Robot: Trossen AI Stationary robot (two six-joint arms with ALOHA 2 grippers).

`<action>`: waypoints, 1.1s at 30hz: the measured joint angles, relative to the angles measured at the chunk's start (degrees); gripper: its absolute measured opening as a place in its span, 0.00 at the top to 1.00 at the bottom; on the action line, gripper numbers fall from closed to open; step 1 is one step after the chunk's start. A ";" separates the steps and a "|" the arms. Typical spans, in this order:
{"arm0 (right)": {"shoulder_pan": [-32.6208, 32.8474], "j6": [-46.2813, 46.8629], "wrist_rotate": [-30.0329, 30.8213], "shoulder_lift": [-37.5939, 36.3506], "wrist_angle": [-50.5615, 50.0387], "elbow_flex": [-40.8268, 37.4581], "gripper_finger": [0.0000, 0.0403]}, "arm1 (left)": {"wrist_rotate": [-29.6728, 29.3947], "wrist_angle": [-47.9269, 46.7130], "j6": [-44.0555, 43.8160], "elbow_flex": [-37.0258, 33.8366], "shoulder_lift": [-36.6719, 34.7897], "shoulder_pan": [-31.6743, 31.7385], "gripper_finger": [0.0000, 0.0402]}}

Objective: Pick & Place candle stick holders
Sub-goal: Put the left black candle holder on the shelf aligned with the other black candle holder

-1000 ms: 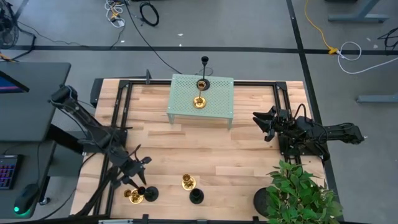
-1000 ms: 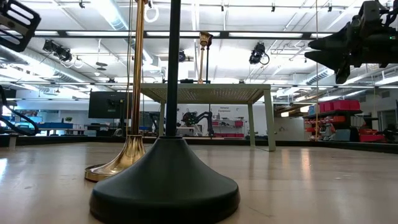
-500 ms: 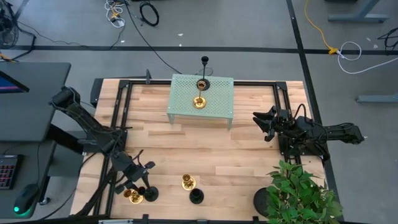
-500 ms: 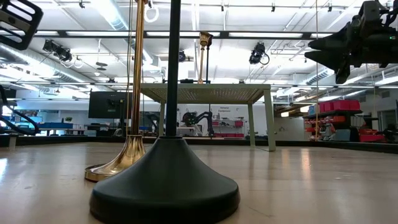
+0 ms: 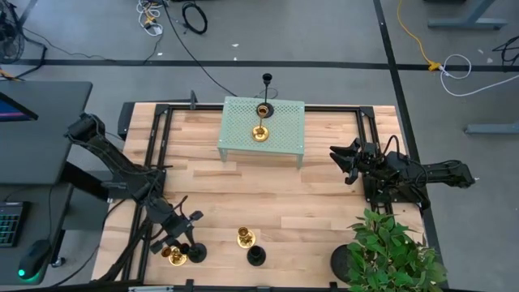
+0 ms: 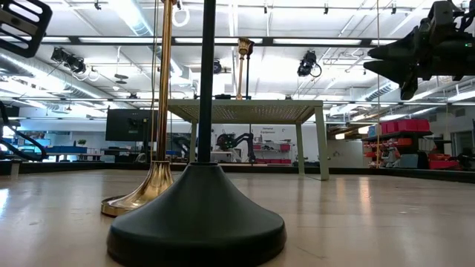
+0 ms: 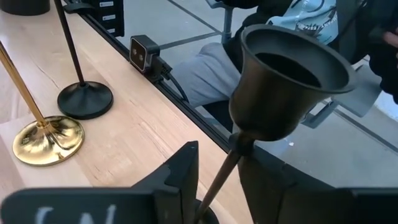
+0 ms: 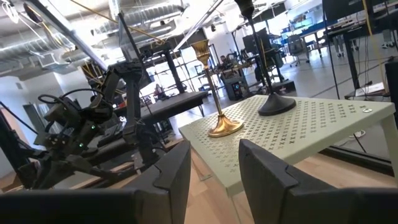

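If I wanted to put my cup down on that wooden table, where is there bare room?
The widest bare wood lies between the pale green perforated stand and the near-edge row of black and brass candlestick holders. It is crowded at the left near corner, where the left fingers straddle a black holder's stem, and around the leafy plant.
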 joint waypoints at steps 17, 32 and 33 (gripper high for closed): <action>0.00 -0.02 -0.02 0.00 -0.06 0.00 0.66 | -2.21 0.57 2.43 0.09 -0.02 -0.02 0.96; 0.00 -1.51 -0.57 0.00 -0.10 0.00 0.66 | -13.49 0.64 1.86 0.11 -0.19 3.42 0.96; 0.01 -1.51 -0.59 0.00 -0.10 0.00 0.66 | -14.68 0.28 2.25 0.29 -0.43 3.88 0.96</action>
